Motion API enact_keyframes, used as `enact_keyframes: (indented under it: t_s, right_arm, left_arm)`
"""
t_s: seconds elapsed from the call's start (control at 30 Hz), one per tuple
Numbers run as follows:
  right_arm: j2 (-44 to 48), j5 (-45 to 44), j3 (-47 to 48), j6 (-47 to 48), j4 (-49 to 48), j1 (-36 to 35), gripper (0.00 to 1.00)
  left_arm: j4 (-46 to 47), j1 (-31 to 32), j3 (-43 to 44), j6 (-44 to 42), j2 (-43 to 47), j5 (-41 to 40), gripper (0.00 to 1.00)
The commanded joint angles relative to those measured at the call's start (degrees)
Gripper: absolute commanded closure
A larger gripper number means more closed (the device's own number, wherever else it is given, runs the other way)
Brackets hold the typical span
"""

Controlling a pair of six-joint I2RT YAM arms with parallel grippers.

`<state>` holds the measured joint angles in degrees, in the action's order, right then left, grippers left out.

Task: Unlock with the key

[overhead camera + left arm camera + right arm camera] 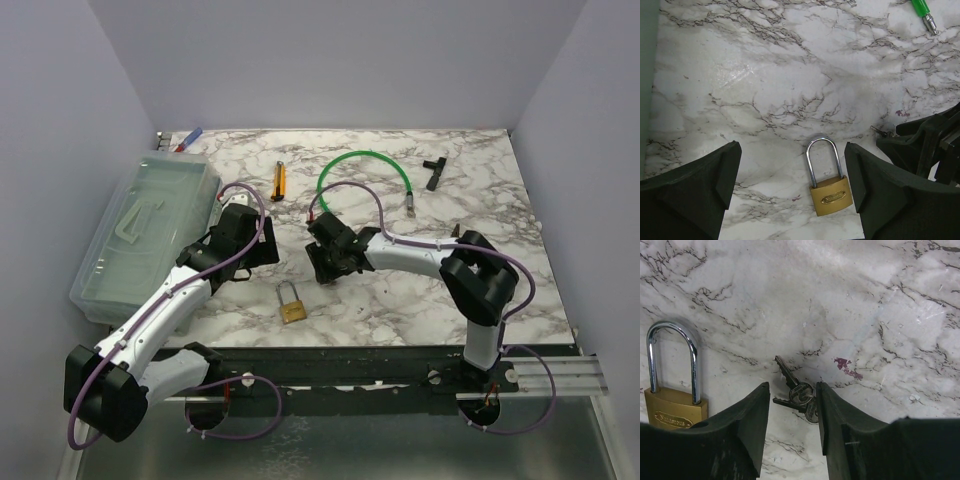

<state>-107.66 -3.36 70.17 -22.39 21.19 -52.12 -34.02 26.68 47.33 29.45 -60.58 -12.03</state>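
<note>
Two small silvery keys (786, 372) on a ring lie flat on the marble between the fingers of my right gripper (792, 388). Its jaws stand a narrow gap apart around them, the right finger against the key heads. The brass padlock (672, 412) with its steel shackle lies just left of that gripper. In the left wrist view the padlock (830, 192) lies between the wide-open fingers of my left gripper (791, 160), nearer the right one and untouched. From above, the padlock (291, 310) lies near the front edge with both grippers (262, 262) (322, 268) just behind it.
A clear plastic box (145, 235) fills the left side. A green cable loop (365, 165), a black T-shaped tool (433, 172) and a yellow-black knife (279, 180) lie at the back. The table's front edge runs close below the padlock.
</note>
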Motion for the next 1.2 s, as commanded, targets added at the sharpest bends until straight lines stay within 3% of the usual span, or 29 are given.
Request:
enact_keyframes:
  t_s: [0.0,0.43,0.83,1.17]
  right_arm:
    - [-2.34,-2.54,2.09,0.68,2.46,-1.11,0.53]
    - [-4.95,-6.57,3.81,0.42,7.01,-3.24,0.57]
    - [-6.34,-9.52,3.91,0.83,8.09,-3.69,0.79]
    - [-0.45,-9.04,-0.46,0.06,0.08,-3.69,1.0]
  left_arm:
    - [-0.28,-0.31,-0.39,-0.62,0.55,-1.24,0.1]
    - [-0.25,-0.31,-0.35,-0.67,0.64,-1.3,0.1]
    - [-0.21,-0.31,-0.44,-0.77,0.72,-1.24,0.1]
    - [-0.22,-0.31,-0.48,-0.71,1.16,-0.98,0.11]
